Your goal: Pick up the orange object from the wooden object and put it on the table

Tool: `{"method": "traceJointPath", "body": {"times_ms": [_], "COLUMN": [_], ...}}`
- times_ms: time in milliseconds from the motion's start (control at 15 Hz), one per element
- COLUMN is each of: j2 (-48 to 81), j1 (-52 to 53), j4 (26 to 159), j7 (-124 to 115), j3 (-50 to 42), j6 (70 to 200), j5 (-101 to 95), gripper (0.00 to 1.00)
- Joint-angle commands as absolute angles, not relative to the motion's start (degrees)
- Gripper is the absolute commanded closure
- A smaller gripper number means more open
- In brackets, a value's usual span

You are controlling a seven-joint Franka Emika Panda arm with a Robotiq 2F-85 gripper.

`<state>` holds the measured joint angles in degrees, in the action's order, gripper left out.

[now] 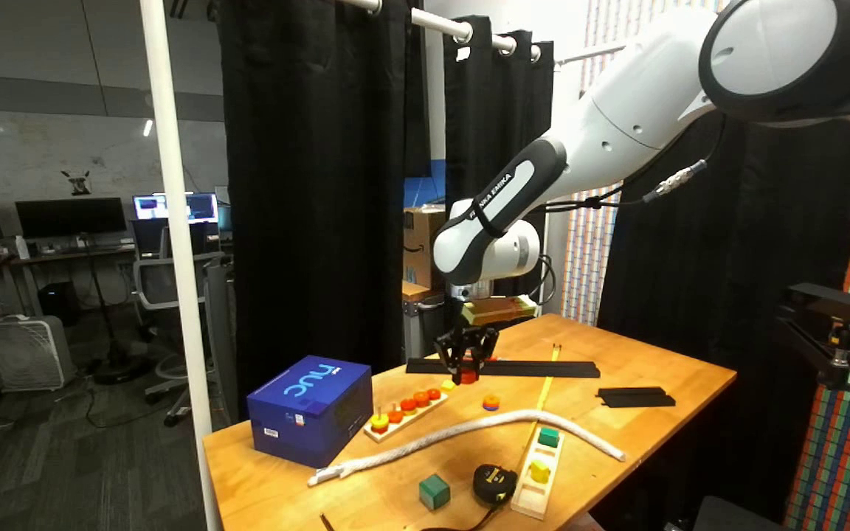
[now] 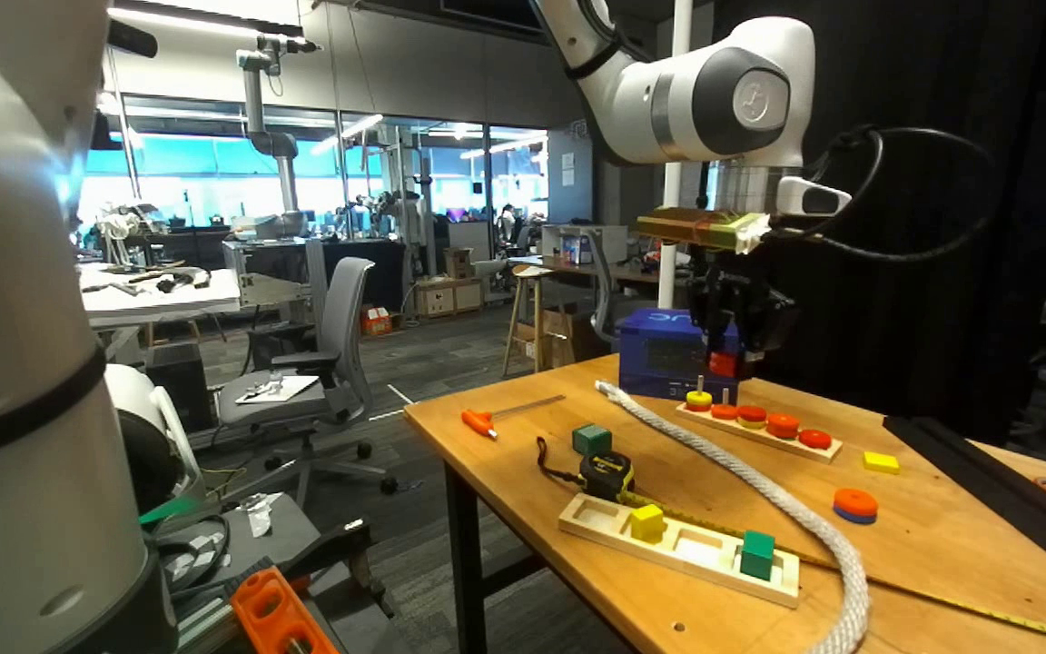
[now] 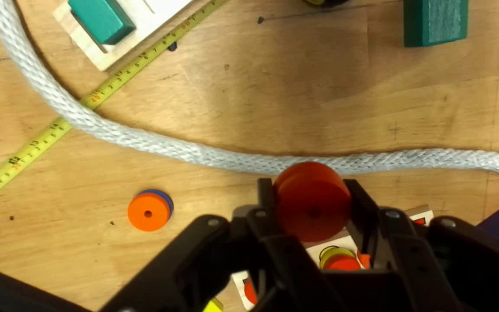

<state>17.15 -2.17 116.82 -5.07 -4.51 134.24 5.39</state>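
Note:
My gripper (image 3: 311, 193) is shut on an orange-red disc (image 3: 312, 208) with a dark centre hole. The disc looks thick; I cannot tell if it is one piece or two. In both exterior views the gripper (image 1: 467, 369) (image 2: 730, 356) holds it in the air above the table (image 1: 646, 354) (image 2: 505, 472). The wooden peg board (image 1: 412, 417) (image 2: 768, 437) bears several red, orange and yellow discs, and shows two upright pegs near one end. In the wrist view the board (image 3: 319, 250) is partly hidden behind the gripper, below the held disc.
A white rope (image 3: 232, 159) curves across the table. An orange-and-blue disc (image 3: 147, 212) and a yellow block (image 2: 881, 462) lie loose. A blue box (image 1: 311, 409) stands beside the board. A tape measure (image 2: 606, 475), green block (image 2: 592, 440), wooden tray (image 2: 596, 515) and black strips (image 1: 536, 368) lie around.

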Motion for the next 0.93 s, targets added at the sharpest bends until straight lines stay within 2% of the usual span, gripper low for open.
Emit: {"method": "traceJointPath", "body": {"times_ms": [0,400,867], "j2": [14.4,16.0,16.8], "j1": [-6.2,-9.6,-13.3], "j4": [121.2,121.5,123.8], "j7": [3.1,8.9,15.7], "j3": [-3.4,-4.1,-5.4], "j6": [136.4,135.8,142.8], "j5": [10.4,12.0,10.7], "gripper": [0.82,0.83,0.83]}}
